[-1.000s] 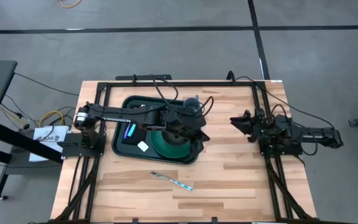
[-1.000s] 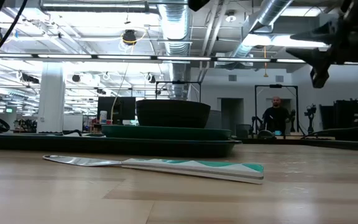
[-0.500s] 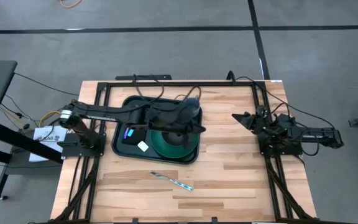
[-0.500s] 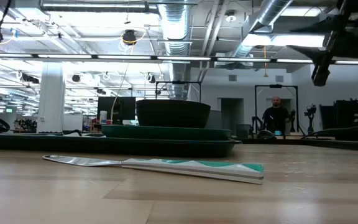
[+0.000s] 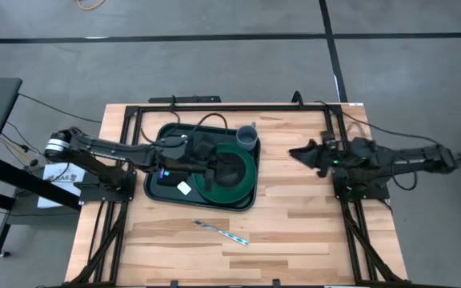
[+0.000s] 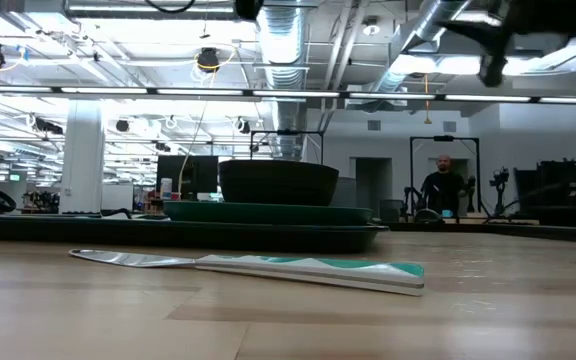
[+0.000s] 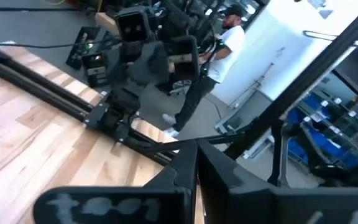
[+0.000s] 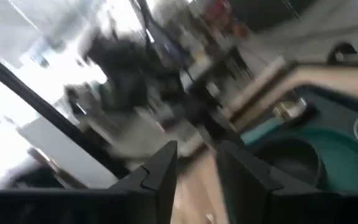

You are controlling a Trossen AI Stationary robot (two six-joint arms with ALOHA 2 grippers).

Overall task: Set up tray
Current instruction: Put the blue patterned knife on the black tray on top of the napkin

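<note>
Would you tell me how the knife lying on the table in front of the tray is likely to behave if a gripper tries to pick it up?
The knife lies flat on the table, so fingers would probably struggle to get under it. It looks thin and light, so a push would likely slide or spin it.

Dark green tray [image 5: 152, 194], green plate [image 5: 249, 165], teal-and-white zigzag knife handle [image 6: 313, 270].

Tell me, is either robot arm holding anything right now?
Nothing is held. The left gripper hangs above the tray with its fingers shut on nothing; the right gripper is open beside it, empty.
</note>
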